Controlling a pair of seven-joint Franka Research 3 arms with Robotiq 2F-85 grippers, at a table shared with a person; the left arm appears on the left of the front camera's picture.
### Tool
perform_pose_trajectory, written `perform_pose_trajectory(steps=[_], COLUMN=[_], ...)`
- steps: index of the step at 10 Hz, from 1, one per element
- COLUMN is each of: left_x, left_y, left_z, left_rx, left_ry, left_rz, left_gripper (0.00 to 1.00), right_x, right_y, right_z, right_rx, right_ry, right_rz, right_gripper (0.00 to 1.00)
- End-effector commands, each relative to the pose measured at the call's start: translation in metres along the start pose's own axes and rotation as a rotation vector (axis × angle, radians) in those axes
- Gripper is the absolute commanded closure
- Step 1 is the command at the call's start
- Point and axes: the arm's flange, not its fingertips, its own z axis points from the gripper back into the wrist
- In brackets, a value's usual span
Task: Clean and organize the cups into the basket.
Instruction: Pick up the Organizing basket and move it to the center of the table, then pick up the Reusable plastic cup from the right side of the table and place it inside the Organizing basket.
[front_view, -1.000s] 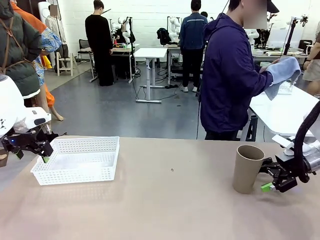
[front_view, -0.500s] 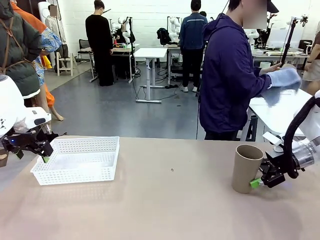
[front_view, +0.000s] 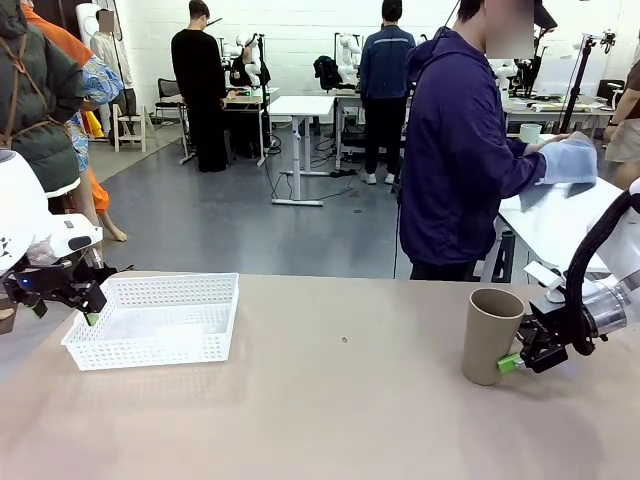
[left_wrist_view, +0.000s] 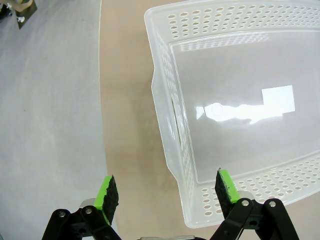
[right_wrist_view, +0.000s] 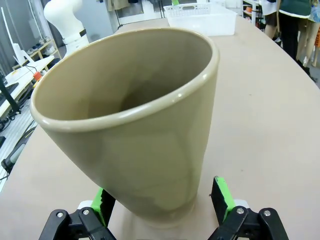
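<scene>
A tan-brown cup (front_view: 492, 336) stands upright on the beige table at the right. My right gripper (front_view: 516, 358) is open at its base; in the right wrist view the cup (right_wrist_view: 140, 125) sits between the two green fingertips (right_wrist_view: 106, 200), up against the left one and apart from the right. The white perforated basket (front_view: 155, 345) lies at the table's left with nothing in it. My left gripper (front_view: 68, 298) hovers open over its left end, straddling the basket's side wall (left_wrist_view: 167, 115). A pale mint cup (front_view: 530, 131) seems to stand on the white side table by the person.
A person in a dark blue hoodie (front_view: 455, 150) at the far right wipes the white side table (front_view: 560, 225) with a blue cloth (front_view: 570, 160). The table's left edge (left_wrist_view: 101, 100) runs close beside the basket. The basket (right_wrist_view: 200, 17) shows far off in the right wrist view.
My right gripper has moved left and now has its open fingers on either side of the tan cup's base. The person's cloth came down onto the side table. The left arm stayed still.
</scene>
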Motion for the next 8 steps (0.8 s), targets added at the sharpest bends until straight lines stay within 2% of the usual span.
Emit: perform_pose_trajectory(steps=[1,2,3,5,8], left_x=[0.0,0.0,0.001,0.001,0.001], left_y=[0.0,0.0,-0.004,-0.005,-0.001], left_z=[0.0,0.0,-0.002,-0.001,-0.014], left_rx=[0.0,0.0,0.013,0.004,-0.016], left_ry=[0.004,0.0,0.053,0.096,0.112], left_rz=[0.0,0.0,0.024,0.044,0.068], left_gripper=[0.0,0.0,0.0,0.0,0.0], right_x=[0.0,0.0,0.003,0.004,0.009], right_y=[0.0,0.0,-0.003,-0.009,-0.014], right_z=[-0.001,0.0,-0.006,-0.008,-0.022], right_rx=[0.003,0.0,-0.039,-0.108,-0.084], right_ry=[0.005,0.0,-0.002,-0.028,-0.038], right_rz=[0.001,0.0,0.015,-0.009,0.01], right_gripper=[0.0,0.0,0.0,0.0,0.0])
